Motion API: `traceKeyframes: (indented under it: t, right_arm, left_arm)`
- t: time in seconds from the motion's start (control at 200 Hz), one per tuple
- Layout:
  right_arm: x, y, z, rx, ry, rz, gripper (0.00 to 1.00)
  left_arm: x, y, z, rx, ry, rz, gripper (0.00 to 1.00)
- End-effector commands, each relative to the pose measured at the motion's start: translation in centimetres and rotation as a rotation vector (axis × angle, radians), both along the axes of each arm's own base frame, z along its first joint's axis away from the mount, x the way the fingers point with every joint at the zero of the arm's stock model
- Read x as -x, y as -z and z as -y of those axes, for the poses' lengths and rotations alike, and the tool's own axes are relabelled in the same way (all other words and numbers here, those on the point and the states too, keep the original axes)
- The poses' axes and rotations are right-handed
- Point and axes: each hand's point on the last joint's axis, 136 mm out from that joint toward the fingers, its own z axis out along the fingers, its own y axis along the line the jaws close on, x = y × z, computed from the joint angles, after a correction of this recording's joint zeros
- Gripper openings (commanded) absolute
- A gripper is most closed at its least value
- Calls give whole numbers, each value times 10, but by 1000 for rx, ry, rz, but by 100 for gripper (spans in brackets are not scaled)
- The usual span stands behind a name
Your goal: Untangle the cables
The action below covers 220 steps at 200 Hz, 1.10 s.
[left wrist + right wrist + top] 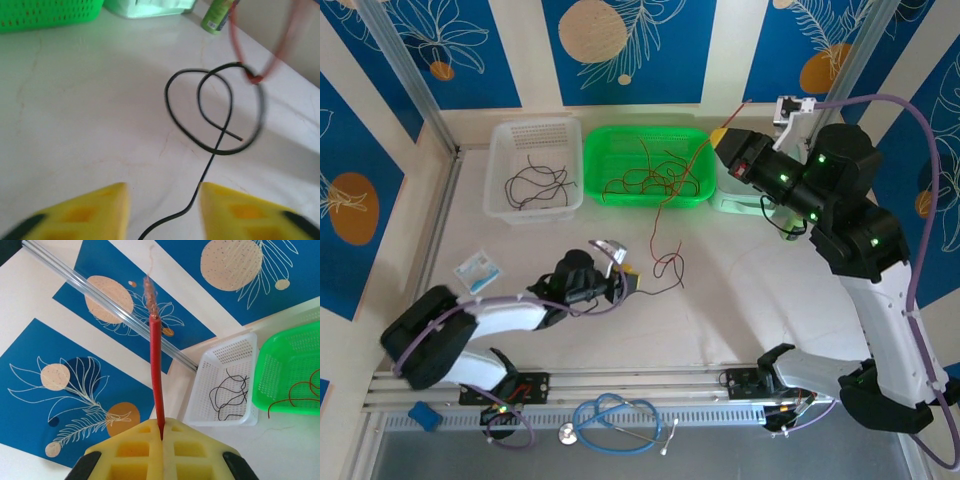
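Right claw (pixel 162 439) clamps red cable (pixel 156 370); left claw (pixel 162 200) parted

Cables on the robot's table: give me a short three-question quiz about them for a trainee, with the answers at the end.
1. True or false: the right pincer is shut on a red cable.
2. What lies in the white basket? A) black cables B) red ones C) nothing
3. Fill in: the cable lying between the jaws of the open left pincer is ___ in colour.
Key: 1 true; 2 A; 3 black.
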Motion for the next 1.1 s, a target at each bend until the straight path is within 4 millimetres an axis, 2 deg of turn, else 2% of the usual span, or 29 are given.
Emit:
traceKeyframes:
  t: [0.0, 0.085, 0.165, 0.355, 0.51, 0.655, 0.705, 0.8, 0.94, 1.095]
  right_arm:
    - [-9, -1, -4, -22, 19, 12, 0]
    - [-12, 2, -10, -21, 10, 5, 0]
    - [-14, 3, -16, -17, 2, 5, 0]
    - [-16, 2, -25, -10, -14, 10, 0]
    - [-15, 1, -29, -8, -23, 16, 0]
    - [-14, 0, -32, -5, -30, 19, 0]
    - [-13, 0, -32, -5, -34, 21, 0]
    - [-12, 0, -33, -3, -37, 20, 0]
    - [-11, 1, -34, 1, -38, 22, 0]
    - [-12, 2, -33, 5, -35, 19, 0]
  left_arm:
    - [15, -3, -12, -187, 20, 195, 56]
    - [20, -10, -14, -283, 32, 306, 62]
    - [21, -15, -9, -305, 51, 370, 64]
    - [31, -13, 20, -303, 153, 490, 70]
    - [7, -19, 31, -241, 27, 538, 78]
    - [-31, -29, 19, -217, -241, 623, 84]
    - [-38, -32, 15, -220, -309, 660, 92]
    - [-48, -29, 15, -279, -381, 729, 100]
    - [-59, -24, 16, -375, -470, 809, 100]
    - [-62, -15, 25, -396, -460, 811, 99]
